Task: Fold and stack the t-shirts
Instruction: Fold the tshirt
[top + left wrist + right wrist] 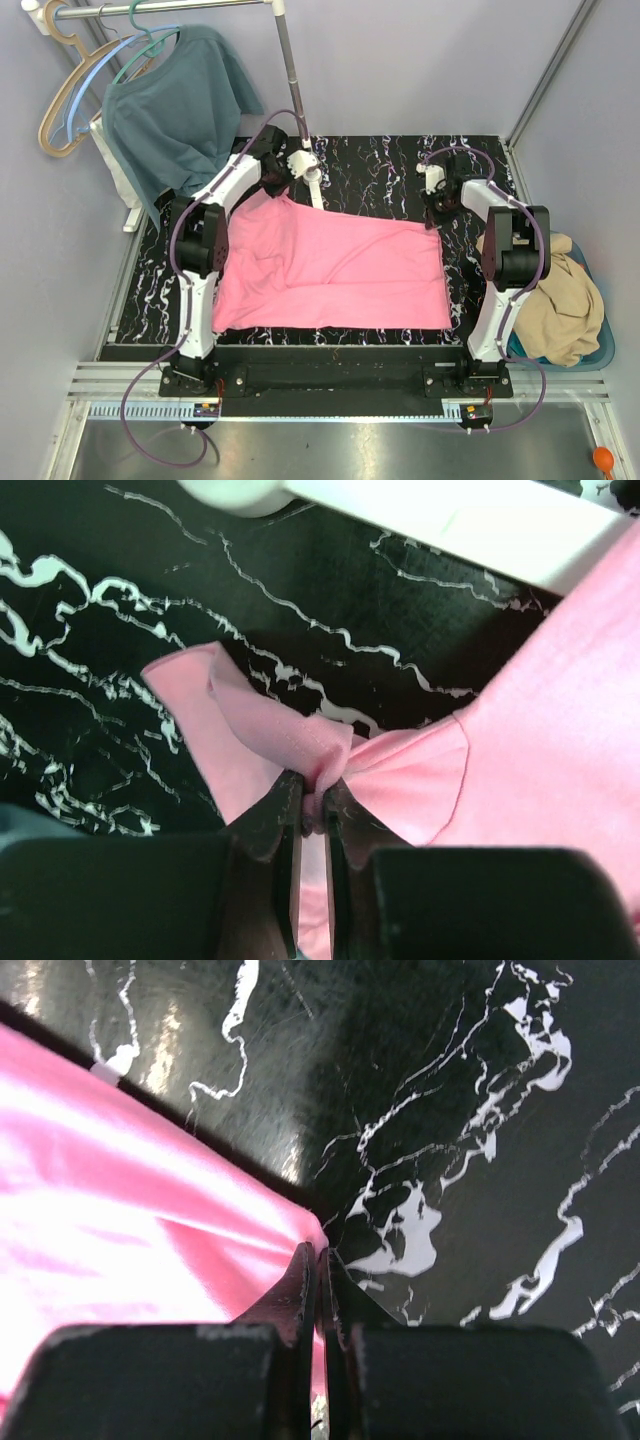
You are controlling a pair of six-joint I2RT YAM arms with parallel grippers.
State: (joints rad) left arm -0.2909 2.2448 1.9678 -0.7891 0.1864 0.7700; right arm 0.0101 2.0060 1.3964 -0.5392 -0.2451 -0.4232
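A bright pink t-shirt (pixel 330 275) lies spread on the black marbled table (pixel 370 165). My left gripper (pixel 283 190) is at the shirt's far left corner and is shut on a bunched fold of pink fabric (pixel 318 760), seen pinched between its fingers in the left wrist view. My right gripper (pixel 436 214) is at the far right corner, shut on the shirt's corner edge (pixel 300 1235). A tan-beige t-shirt (pixel 560 300) lies heaped in a blue basket (pixel 600 352) to the right of the table.
A dusty teal-blue shirt (pixel 175 100) hangs from hangers on a rail at the back left. The rail's white pole (pixel 293 75) stands on the table just behind the left gripper, its foot (pixel 470 525) close in the left wrist view. An orange object (pixel 603 458) sits at the bottom right.
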